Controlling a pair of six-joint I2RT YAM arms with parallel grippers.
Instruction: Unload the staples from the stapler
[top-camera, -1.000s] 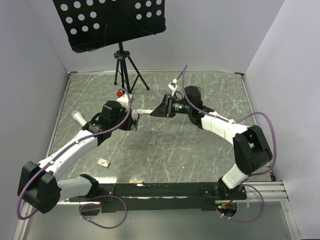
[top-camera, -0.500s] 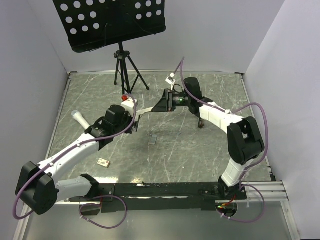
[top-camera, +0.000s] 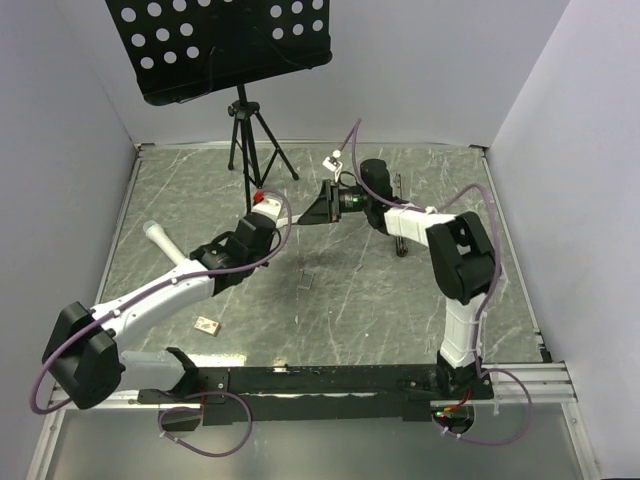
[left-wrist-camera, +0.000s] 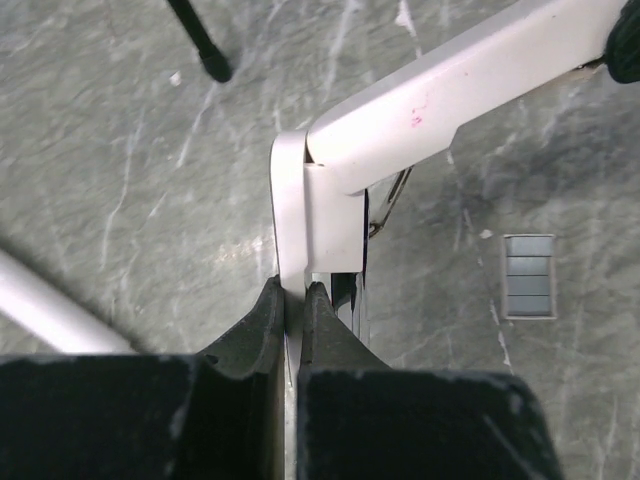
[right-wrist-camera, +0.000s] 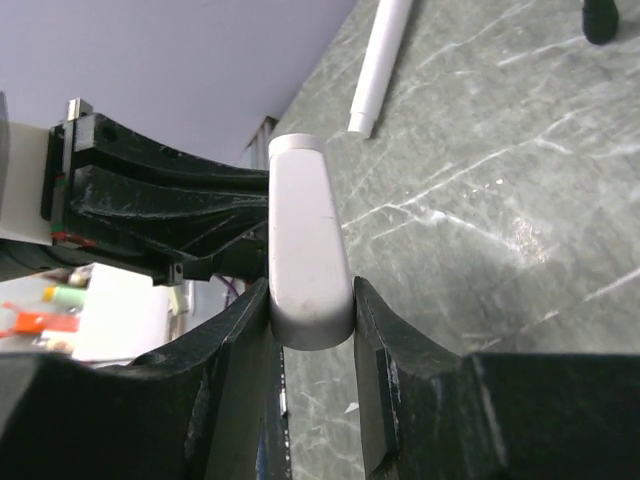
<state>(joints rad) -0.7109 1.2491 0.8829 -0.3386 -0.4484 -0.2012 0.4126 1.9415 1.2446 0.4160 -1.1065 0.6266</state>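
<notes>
Grey, marble-patterned desk (top-camera: 350, 300), pale walls on three sides, and a black perforated music stand (top-camera: 225, 45) on a tripod at the far edge. From where I stand, both arms reach in toward the middle.

They meet over the far half, holding the stapler (left-wrist-camera: 440, 100) up off the surface between them. The left claw (left-wrist-camera: 293, 295) is pinched almost completely closed on a thin pale plate at one end of the stapler. Its two dark fingers (left-wrist-camera: 262, 320) are nearly touching, with only that sheet between them. Just beside those fingers a dark metal part and a thin bent wire show under the pale top, which slants away toward the other arm.

The right claw (right-wrist-camera: 312, 292) is partly closed on the rounded end of that pale top. It grips the top from both sides, one finger pressed against each flank.

A short grey strip of staples (left-wrist-camera: 528, 275) lies flat on the desk near the centre. It is on the near side of the stapler and touches neither claw.

A white tube (top-camera: 158, 237) lies near the left edge, partly under the left arm. A small tan block (top-camera: 207, 324) sits toward the near left corner, well apart from everything else.
</notes>
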